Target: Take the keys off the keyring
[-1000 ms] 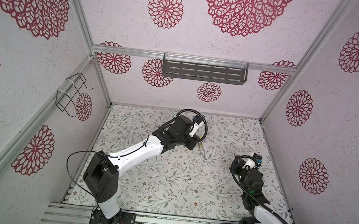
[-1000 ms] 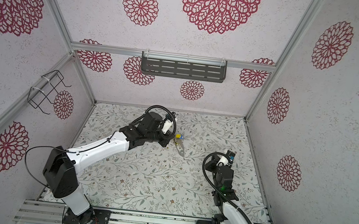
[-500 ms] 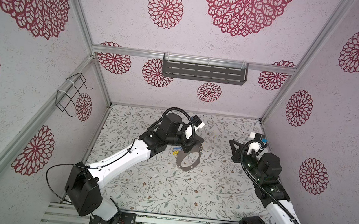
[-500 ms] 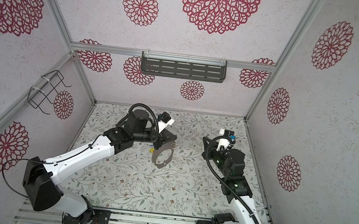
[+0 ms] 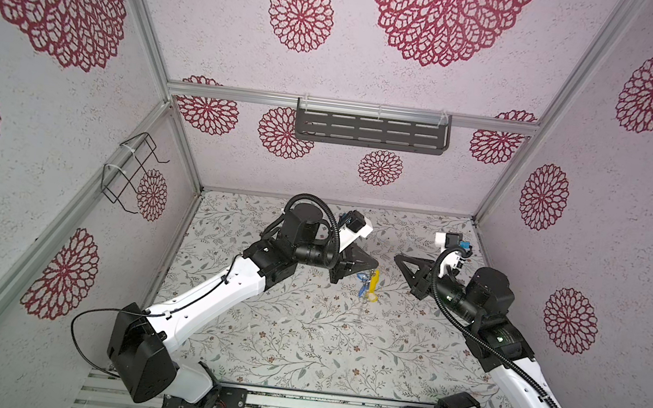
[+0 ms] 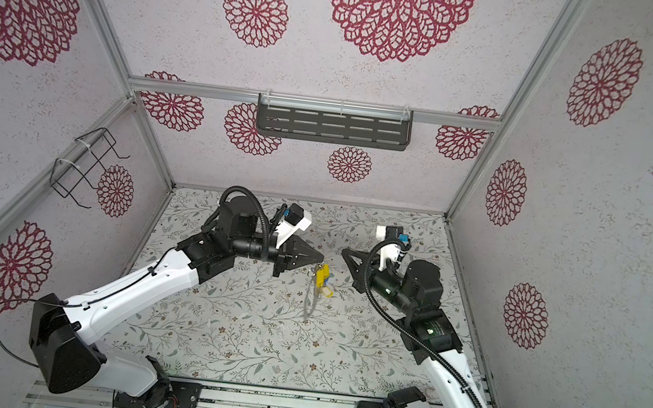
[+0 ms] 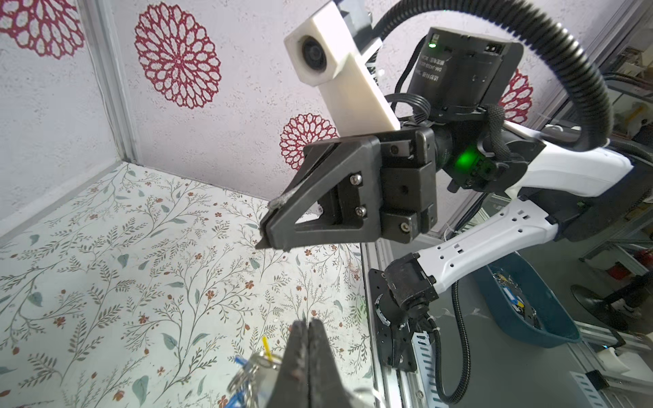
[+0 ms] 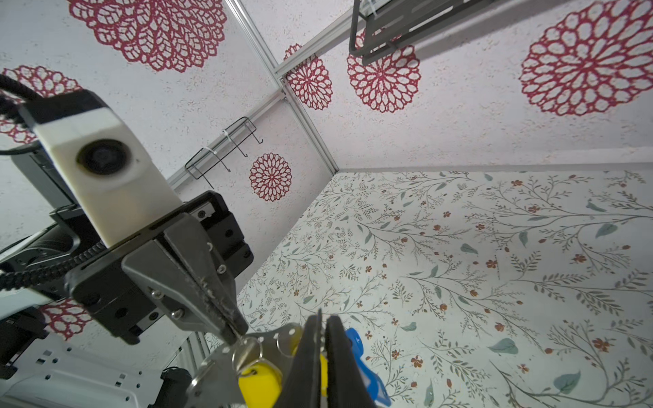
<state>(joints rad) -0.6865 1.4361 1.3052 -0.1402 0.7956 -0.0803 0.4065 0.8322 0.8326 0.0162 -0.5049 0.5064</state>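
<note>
Now the keyring (image 6: 309, 301) is held clear of the table (image 6: 258, 344), edge-on in a top view, its upper rim clamped in the left gripper (image 6: 320, 259). The keys (image 6: 323, 276), yellow and blue, hang bunched just below the pinch. 0.5 s ago the ring's face was turned to the camera; 1 s ago it was low by the table. The right gripper (image 6: 344, 251), jaws together bar a sliver and empty, has been brought near the keys. The ring is judged presented for removal of key no. 1.
</note>
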